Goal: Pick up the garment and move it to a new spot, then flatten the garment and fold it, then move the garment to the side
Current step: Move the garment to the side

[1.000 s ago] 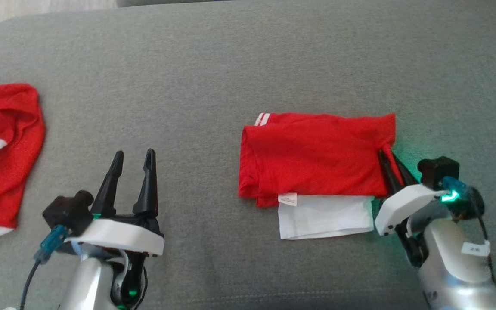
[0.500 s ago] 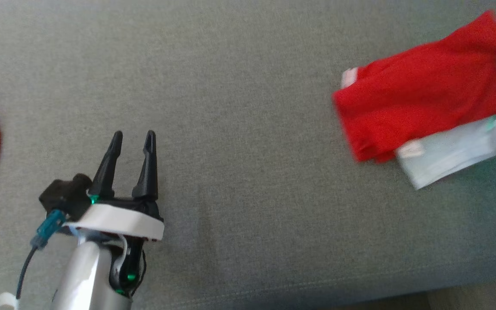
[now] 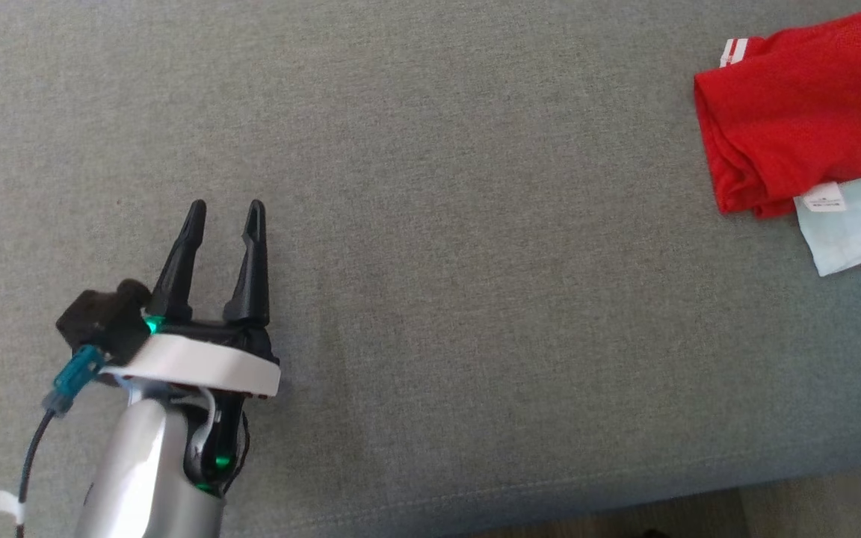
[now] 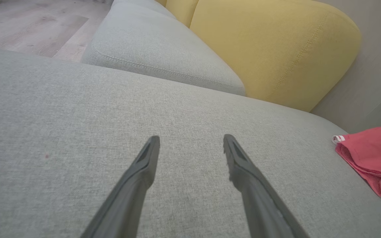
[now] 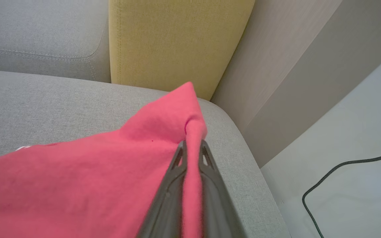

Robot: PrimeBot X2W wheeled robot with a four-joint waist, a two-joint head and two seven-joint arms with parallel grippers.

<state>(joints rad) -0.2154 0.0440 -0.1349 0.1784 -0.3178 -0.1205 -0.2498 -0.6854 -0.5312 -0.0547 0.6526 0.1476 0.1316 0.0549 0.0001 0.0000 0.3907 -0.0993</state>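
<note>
Left pincer [image 3: 226, 208]: in the head view we find it at the lower left, jaws wide apart and holding nothing, fingers pointing up the view over the bare grey sofa seat [image 3: 475, 224]. Its forearm rises from the bottom edge, leaning slightly right. The folded red garment [image 3: 804, 112], a white layer showing beneath it, lies at the far upper right, well apart from this pincer.

Left wrist view: the two fingers are spread low over the seat. The garment's folded edge shows at the right margin, with a yellow cushion [image 4: 276, 49] behind.

Right wrist view: the right pincer [image 5: 193, 143] is clamped tight on a pinched corner of the garment, near the end of the seat. We judge the step in hand to be moving the garment aside. To do it well, the arm should drag low and evenly so the fold does not open, stop short of the seat's edge, then release cleanly.
</note>
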